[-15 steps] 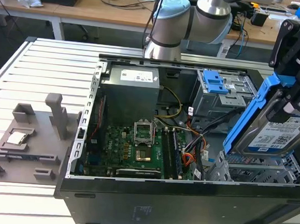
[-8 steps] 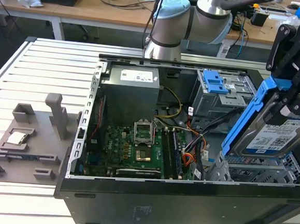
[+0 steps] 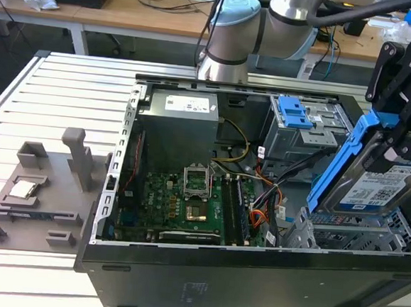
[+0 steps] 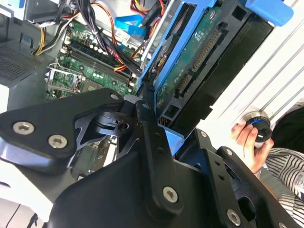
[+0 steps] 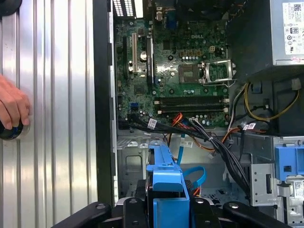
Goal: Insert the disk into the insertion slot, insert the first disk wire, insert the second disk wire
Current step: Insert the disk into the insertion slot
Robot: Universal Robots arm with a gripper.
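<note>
**Aloft: disk (image 3: pixel 377 187) held over the insertion slot (image 3: pixel 359 235)**

The gripper (image 3: pixel 397 136) is closed on the disk, clamping its blue frame (image 3: pixel 336 171). The disk hangs tilted at the exterior view's right. Its lower end is just over the insertion slot in the near corner of the open computer case (image 3: pixel 181 283); whether they touch I cannot tell. Beside the case, a person's hand (image 5: pixel 12 107) rests on a round knob (image 5: pixel 8 132).
</note>
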